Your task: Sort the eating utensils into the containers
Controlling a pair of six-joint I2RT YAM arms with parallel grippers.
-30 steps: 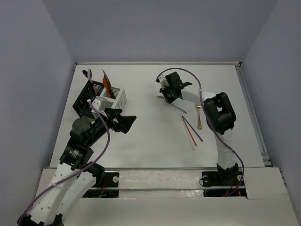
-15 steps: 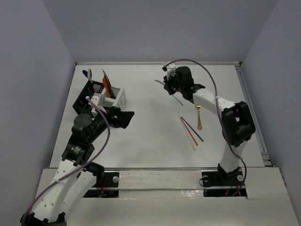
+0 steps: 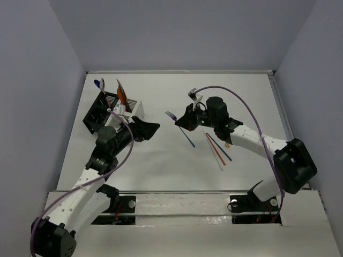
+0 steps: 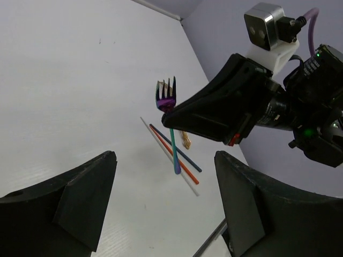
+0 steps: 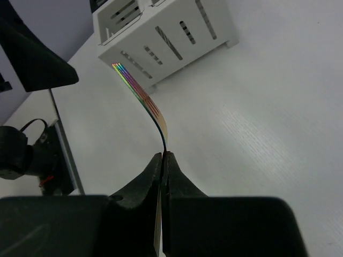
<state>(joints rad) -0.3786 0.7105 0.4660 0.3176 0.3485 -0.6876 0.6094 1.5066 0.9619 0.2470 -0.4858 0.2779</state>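
My right gripper (image 3: 183, 122) is shut on a purple fork (image 3: 171, 115) and holds it above the middle of the table, tines to the left and teal handle hanging down. In the right wrist view the iridescent fork (image 5: 143, 95) curves out of the shut jaws (image 5: 162, 156). My left gripper (image 3: 149, 128) stands open and empty just left of the fork, which shows beyond its fingers as the fork (image 4: 166, 99). The joined containers, a black one (image 3: 98, 113) and a white one (image 3: 135, 110), stand at the back left with a blue spoon (image 3: 99, 84) and an orange piece (image 3: 120, 92) in them.
Three thin sticks (image 3: 217, 148), orange, blue and white, lie together right of centre, also visible as the sticks (image 4: 179, 158). A gold fork (image 4: 186, 140) lies beside them, partly hidden under my right arm. The white container (image 5: 166, 37) is straight ahead of the right gripper.
My right arm has carried the fork from the back of the table leftward and nearer, up to the left gripper. The left gripper has turned toward it and its jaws have narrowed a little.
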